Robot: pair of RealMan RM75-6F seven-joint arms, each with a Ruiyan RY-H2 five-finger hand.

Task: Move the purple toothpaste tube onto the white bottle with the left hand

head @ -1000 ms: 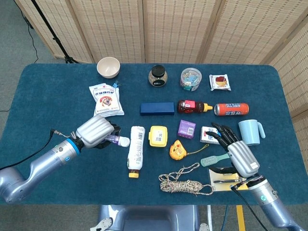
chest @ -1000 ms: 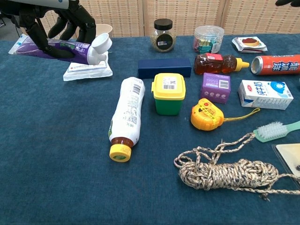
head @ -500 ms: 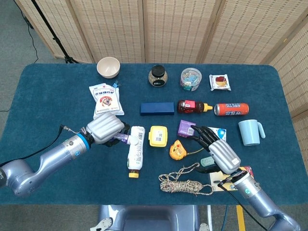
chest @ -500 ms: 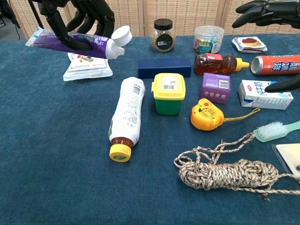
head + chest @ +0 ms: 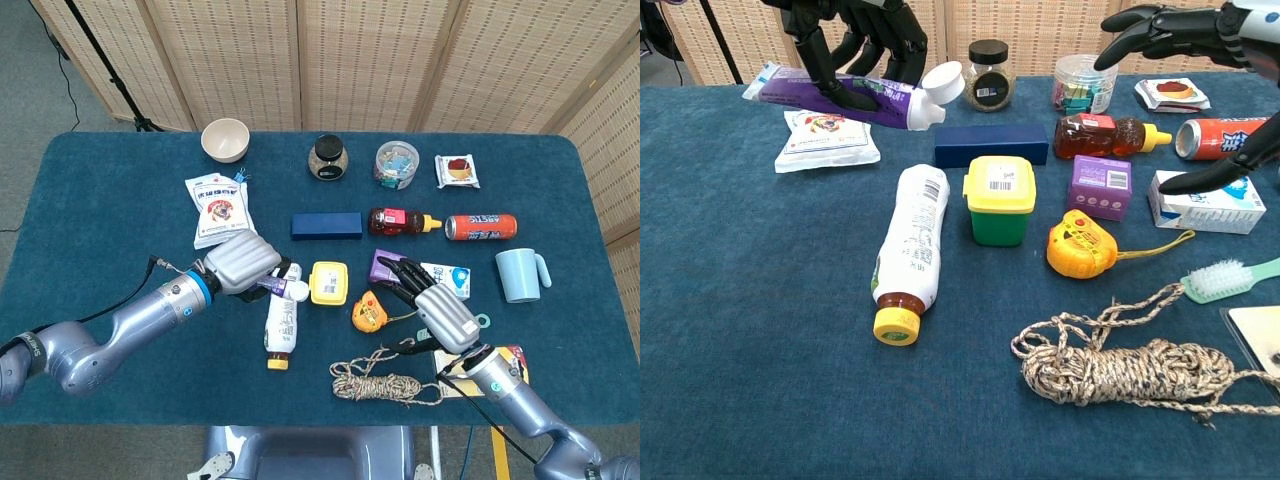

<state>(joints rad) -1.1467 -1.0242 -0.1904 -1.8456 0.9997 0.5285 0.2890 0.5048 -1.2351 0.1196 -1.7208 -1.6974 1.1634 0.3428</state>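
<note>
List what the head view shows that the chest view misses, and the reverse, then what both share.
Only the head view: the bowl, the blue mug, both forearms, and the silver back of the left hand.

Only the chest view: the left hand's dark fingers wrapped around the purple toothpaste tube, held clear of the table, and the tube's full length.

Both: the white bottle lying on its side, the yellow box, the rope, and the right hand, fingers spread, holding nothing.
</note>
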